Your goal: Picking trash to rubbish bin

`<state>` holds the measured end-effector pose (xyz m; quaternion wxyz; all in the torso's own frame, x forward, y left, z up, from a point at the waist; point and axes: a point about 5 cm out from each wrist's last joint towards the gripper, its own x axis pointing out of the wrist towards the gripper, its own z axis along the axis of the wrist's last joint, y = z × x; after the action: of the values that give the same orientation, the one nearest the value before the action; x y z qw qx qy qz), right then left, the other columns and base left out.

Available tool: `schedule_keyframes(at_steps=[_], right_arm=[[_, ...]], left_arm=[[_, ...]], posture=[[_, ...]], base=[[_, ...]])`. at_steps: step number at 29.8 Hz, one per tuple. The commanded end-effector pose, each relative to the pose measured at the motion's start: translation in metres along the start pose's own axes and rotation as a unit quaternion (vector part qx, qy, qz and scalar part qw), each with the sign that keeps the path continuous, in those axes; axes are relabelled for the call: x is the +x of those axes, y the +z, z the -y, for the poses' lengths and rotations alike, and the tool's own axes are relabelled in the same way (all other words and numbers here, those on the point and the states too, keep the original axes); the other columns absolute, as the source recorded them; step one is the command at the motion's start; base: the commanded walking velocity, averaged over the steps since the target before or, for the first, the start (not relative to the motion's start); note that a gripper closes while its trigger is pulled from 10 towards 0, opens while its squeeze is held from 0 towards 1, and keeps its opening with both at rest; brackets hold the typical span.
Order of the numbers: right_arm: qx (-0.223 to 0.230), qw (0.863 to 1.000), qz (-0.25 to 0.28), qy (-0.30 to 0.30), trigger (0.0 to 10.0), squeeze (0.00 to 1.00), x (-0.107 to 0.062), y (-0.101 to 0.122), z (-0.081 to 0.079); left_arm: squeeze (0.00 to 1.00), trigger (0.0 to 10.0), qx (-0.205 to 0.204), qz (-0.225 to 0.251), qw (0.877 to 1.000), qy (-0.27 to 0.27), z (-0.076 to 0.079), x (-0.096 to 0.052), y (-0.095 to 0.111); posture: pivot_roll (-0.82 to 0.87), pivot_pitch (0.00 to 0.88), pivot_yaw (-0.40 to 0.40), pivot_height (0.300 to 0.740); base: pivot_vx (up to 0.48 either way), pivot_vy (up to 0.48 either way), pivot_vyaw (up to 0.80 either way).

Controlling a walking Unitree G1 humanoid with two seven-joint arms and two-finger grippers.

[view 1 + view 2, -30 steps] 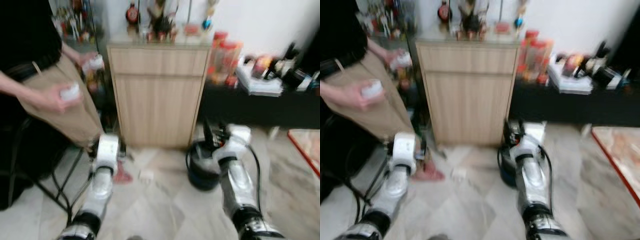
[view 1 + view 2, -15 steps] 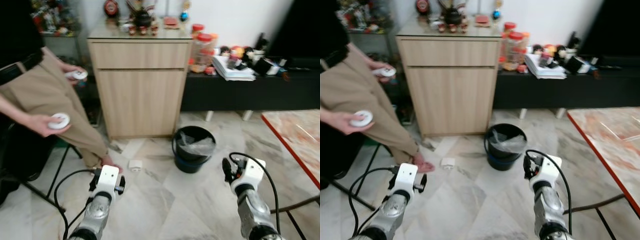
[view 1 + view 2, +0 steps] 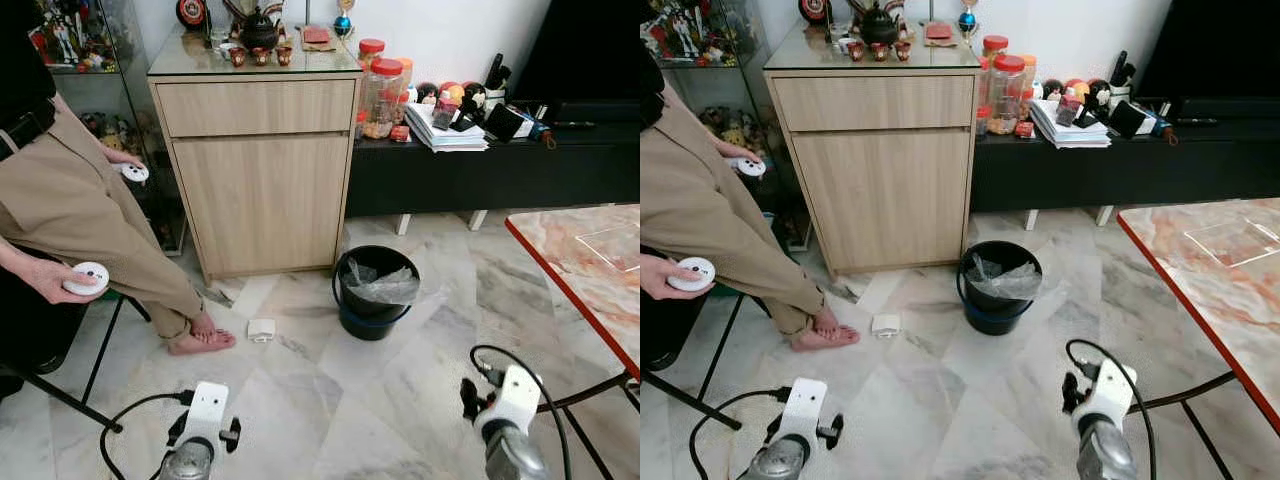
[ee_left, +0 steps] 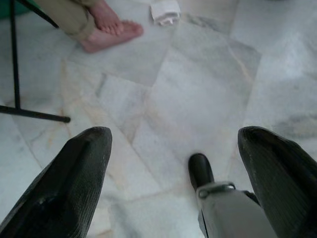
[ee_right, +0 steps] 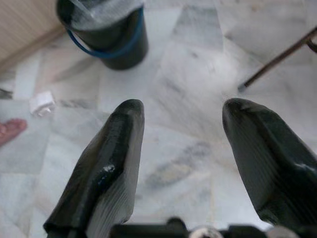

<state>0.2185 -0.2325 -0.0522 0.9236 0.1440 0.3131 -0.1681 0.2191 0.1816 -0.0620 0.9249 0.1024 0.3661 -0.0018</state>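
A seated person [image 3: 70,210] occupies the 9 o'clock side of the head views, one hand [image 3: 45,280] holding a round white controller [image 3: 88,277] and bare feet [image 3: 200,335] resting on the marble floor [image 3: 300,400]. The left gripper [image 4: 171,193] hangs low at about 7 o'clock — its jaws stand spread wide with nothing between them, over bare tiles. The trash [image 3: 261,330], a small white crumpled piece, lies on the floor just beside the feet, toward 11 o'clock from the robot and in front of the wooden cabinet [image 3: 262,170]. The same piece shows in the left wrist view, beside the foot. The rubbish bin [image 3: 375,292], a black bucket with a blue band and a clear liner, stands near 12 o'clock, to the right of the trash and apart from it, close to the cabinet's corner. A low black shelf [image 3: 480,170] carries jars and papers behind it. The right gripper [image 5: 181,148] hangs at about 5 o'clock — jaws spread, empty, with bin and trash ahead of it. A marble-topped table [image 3: 590,260] with a red edge sits at 3 o'clock.
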Motion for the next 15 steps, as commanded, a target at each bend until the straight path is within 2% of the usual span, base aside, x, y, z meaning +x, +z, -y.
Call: schedule_keyframes(at_steps=[1,5,8,13,15], right_arm=[[0.0,1.0,-0.018,-0.012,10.0,0.0,-0.002,-0.007,0.003],[-0.024,0.998,-0.061,-0.023,10.0,0.0,-0.007,-0.025,0.005],[-0.021,0.996,-0.079,-0.032,10.0,0.0,-0.01,-0.035,0.008],[-0.019,0.995,-0.088,-0.038,10.0,0.0,-0.012,-0.039,0.009],[-0.019,0.995,-0.089,-0.037,10.0,0.0,-0.012,-0.039,0.009]], left_arm=[[0.0,10.0,0.008,-0.017,1.0,-0.009,0.003,0.0,-0.004],[0.0,10.0,0.007,-0.021,1.0,-0.003,0.003,0.001,-0.001],[0.0,10.0,-0.001,-0.02,1.0,0.001,0.003,0.002,0.002],[0.0,10.0,0.0,-0.023,1.0,0.001,0.004,0.002,0.001],[0.0,10.0,0.0,-0.03,1.0,0.001,0.005,0.001,-0.003]], posture=[[0.12,0.0,-0.07,0.74],[0.13,0.0,-0.083,0.74],[0.14,0.0,-0.091,0.74],[0.14,0.0,-0.096,0.74],[0.14,0.0,-0.096,0.74]], base=[[0.0,0.0,0.0],[0.0,0.0,0.0],[0.0,0.0,0.0],[0.0,0.0,0.0],[0.0,0.0,-0.66]])
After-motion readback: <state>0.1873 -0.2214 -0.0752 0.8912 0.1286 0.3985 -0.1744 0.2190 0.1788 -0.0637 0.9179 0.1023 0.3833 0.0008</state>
